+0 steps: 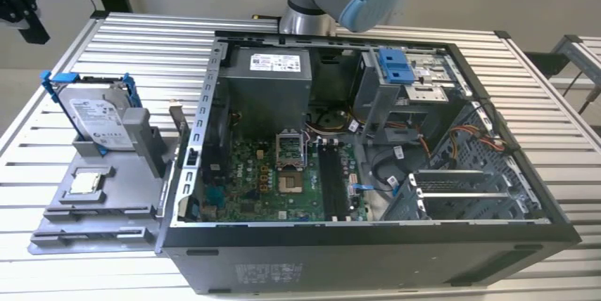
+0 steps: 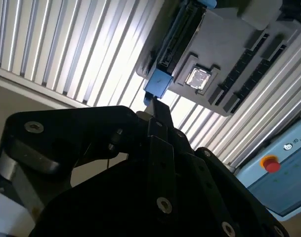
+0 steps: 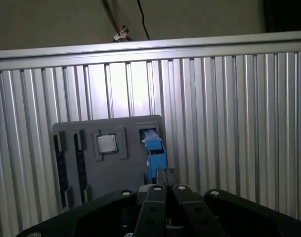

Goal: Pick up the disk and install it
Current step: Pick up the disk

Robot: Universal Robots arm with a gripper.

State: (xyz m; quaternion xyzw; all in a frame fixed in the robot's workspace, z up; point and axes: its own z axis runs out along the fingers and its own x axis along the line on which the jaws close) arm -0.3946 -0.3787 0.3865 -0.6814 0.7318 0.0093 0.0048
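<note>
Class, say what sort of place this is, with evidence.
Likely a robot lab bench for computer assembly: open computer case on a slatted metal table, the disk in a grey fixture.

One disk (image 1: 94,114), one processor chip (image 1: 86,183), one open computer case (image 1: 376,252).

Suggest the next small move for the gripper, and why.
Probably advance toward the disk: it stands untouched in the grey holder, and the gripper hangs apart from its blue bracket in the first wrist view.
</note>
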